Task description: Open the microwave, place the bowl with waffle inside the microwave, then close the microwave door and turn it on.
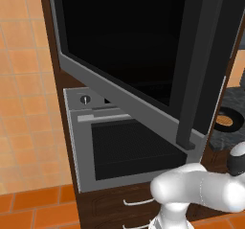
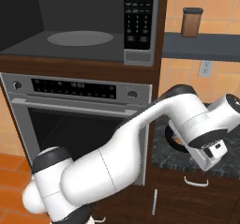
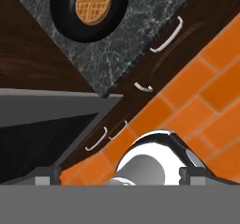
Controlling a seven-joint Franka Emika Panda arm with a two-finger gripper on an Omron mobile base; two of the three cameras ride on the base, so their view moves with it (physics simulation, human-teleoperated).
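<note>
The microwave (image 2: pixel 84 35) stands open, its cavity and round turntable bare, with the black keypad panel (image 2: pixel 138 17) on its right. The microwave door (image 1: pixel 124 41), black glass edged in grey, is swung out wide, its dark vertical handle (image 1: pixel 191 79) toward me. The bowl with waffle (image 3: pixel 89 7) sits on a dark stone counter (image 3: pixel 93 63); it is a small black bowl holding a round orange-brown waffle. It also shows beyond the door's edge (image 1: pixel 225 120) and as a rim behind my arm (image 2: pixel 171 135). My gripper (image 3: pixel 121 176) is open, held off the bowl, with nothing between its fingertips.
A silver oven (image 2: pixel 79 89) with knobs and a horizontal handle sits under the microwave. Dark wood drawers (image 3: pixel 166 35) with white pulls run below the counter. A brown jar (image 2: pixel 192 21) stands on a shelf at the right. The floor is orange tile.
</note>
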